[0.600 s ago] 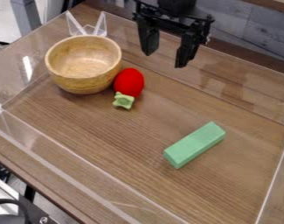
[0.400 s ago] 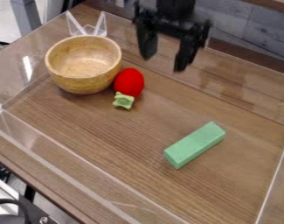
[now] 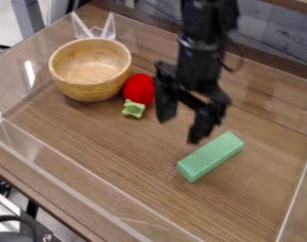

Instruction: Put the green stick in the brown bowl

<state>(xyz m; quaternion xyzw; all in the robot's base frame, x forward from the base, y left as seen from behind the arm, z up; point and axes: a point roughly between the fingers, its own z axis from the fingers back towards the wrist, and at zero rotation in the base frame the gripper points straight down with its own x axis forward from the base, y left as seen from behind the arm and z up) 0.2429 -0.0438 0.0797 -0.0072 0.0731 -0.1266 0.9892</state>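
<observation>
The green stick (image 3: 210, 156), a light-green bar, lies flat on the wooden table at the lower right, angled up to the right. My gripper (image 3: 185, 115) hangs open just above and to the left of the stick's upper end, holding nothing, its two dark fingers pointing down. At the upper left stands the brown bowl (image 3: 89, 68), round, with a pale grainy inside and nothing in it.
A red round toy (image 3: 141, 88) with a small green leafy piece (image 3: 134, 110) lies between the bowl and the gripper. A clear plastic wall (image 3: 17, 142) rims the table along the front and left.
The arm has come down and forward from the back of the table, to just above the green stick. Its jaws have stayed open.
</observation>
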